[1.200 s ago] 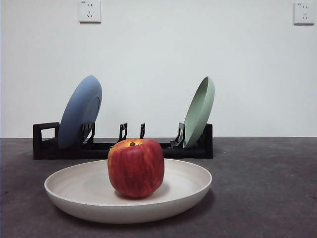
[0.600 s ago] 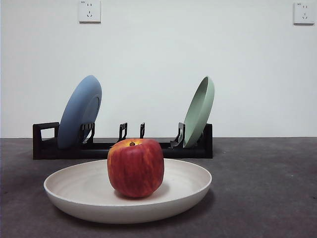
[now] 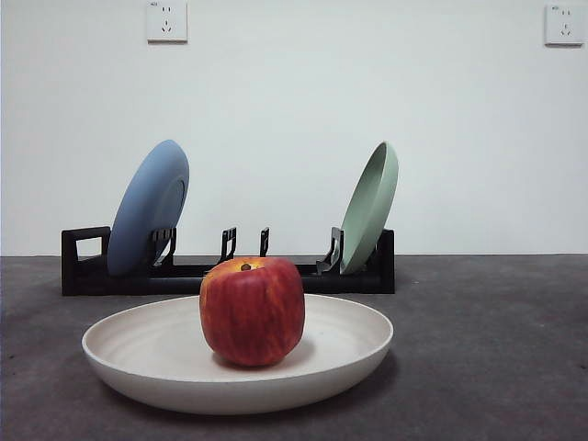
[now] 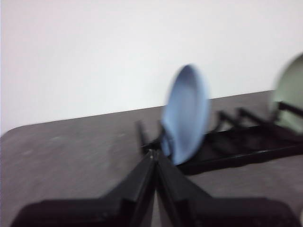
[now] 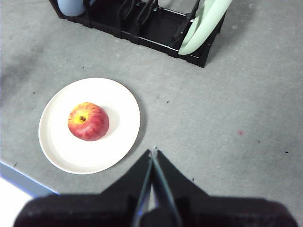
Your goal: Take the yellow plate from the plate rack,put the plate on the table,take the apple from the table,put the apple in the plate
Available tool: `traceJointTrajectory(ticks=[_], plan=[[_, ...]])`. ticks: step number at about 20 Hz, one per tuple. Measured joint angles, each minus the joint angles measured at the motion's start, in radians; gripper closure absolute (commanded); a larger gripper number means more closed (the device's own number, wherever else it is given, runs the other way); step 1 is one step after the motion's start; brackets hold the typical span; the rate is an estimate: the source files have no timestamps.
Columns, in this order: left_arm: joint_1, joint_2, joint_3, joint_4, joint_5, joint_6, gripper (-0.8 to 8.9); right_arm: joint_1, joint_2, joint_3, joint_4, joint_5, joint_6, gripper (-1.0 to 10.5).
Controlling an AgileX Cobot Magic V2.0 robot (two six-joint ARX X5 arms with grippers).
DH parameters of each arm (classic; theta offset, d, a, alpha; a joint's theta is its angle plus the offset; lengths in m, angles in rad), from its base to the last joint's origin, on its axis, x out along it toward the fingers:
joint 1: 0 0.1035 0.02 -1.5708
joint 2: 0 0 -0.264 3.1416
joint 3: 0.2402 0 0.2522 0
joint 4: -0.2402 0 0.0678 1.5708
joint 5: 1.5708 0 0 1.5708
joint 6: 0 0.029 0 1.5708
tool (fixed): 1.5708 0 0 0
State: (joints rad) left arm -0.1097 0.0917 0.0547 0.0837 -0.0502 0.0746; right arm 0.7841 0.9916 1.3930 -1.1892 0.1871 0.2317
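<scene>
The apple (image 3: 252, 310) sits in the yellow plate (image 3: 138, 354). The left end effector (image 4: 155, 156) and the right end effector (image 5: 154, 153) are both pressed together, holding nothing.

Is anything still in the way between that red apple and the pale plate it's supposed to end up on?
No, nothing visible is. The apple already sits upright inside the yellow plate, which lies flat on the table in front of the plate rack. Both robot hands are shut and away from it.
</scene>
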Motion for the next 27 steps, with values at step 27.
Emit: traceJointTrajectory(ticks=[27], plan=[[0.116,-0.068,-0.037,-0.262,0.054,-0.076,8.17,0.0,0.0,0.0,-0.001,0.0,0.0,9.5]])
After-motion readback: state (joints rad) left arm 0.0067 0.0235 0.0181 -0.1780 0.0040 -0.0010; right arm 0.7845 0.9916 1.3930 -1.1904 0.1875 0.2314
